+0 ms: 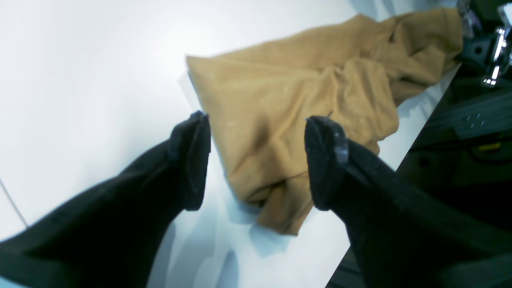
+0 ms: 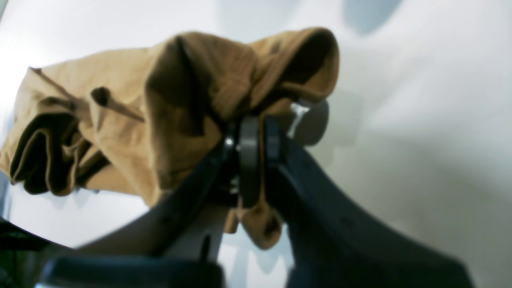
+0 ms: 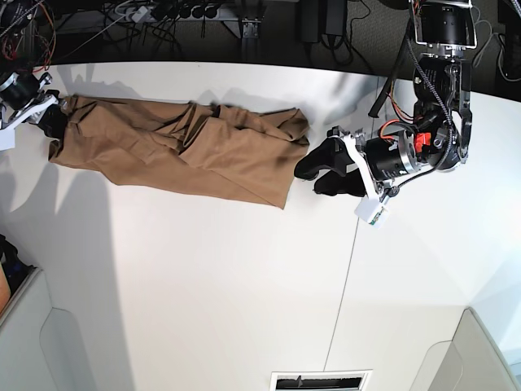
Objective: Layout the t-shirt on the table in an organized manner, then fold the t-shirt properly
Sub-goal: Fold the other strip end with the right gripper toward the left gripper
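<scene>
Left wrist view: the left gripper [image 1: 256, 160] stands spread wide, the t-shirt [image 1: 304, 100] lying crumpled between and beyond its jaws on the table [image 1: 88, 68]. Right wrist view: the right gripper [image 2: 250, 132] is clamped on a fold of the t-shirt [image 2: 120, 120]. Base view: the shirt stretches from the clamped jaws to just short of the wide ones.

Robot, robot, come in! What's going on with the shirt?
Right end effector shut on t-shirt. Left end effector open beside it. T-shirt bunched lengthwise on table. Nothing blocking.

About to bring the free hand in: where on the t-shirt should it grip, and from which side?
Grip the t-shirt at its free end near the open left hand, coming in over the bare table. That edge lies flat and reachable; the right hand already pinches the opposite end, so both could stretch it.
</scene>
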`<state>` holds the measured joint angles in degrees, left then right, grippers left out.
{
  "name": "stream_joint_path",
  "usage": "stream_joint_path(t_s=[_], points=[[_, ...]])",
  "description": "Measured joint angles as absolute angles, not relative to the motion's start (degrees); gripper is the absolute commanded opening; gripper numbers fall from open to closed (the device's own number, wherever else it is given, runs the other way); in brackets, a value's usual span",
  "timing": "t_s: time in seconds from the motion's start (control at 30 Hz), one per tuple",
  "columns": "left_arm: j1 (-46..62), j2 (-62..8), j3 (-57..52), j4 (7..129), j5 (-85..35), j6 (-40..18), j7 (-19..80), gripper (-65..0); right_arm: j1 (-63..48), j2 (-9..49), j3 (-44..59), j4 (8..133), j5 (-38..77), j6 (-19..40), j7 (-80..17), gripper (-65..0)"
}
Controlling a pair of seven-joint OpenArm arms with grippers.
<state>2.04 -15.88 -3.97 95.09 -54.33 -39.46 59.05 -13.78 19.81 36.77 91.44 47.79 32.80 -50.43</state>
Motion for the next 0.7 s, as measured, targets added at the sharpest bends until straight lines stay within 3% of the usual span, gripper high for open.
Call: stream_joint_path(t_s=[0.17,0.3,0.53,0.7], points=[[2.7,-15.9,-4.0,95.2,-48.0,-39.5,57.3,-25.6,-13.8,23.8,37.0,91.4,49.5,32.8,-51.5,-65.0],[4.3,-16.1,-3.5,92.9,-44.2,-39.5,55.2,-25.7,-13.8,23.7,37.8,94.6,53.6,33.9,-54.3,-65.0],[4.3,-16.8,-1.1,86.9,-45.0,-39.7,52.5,-25.6,-13.8,10.8,36.0,111.4,60.5,34.6,-60.8,-65.0],[4.0,-14.4,1.7,84.1,-46.4,-40.2,51.0,-25.6,-13.1,7.0,29.1,117.5,57.6,34.5,-58.5,-65.0]])
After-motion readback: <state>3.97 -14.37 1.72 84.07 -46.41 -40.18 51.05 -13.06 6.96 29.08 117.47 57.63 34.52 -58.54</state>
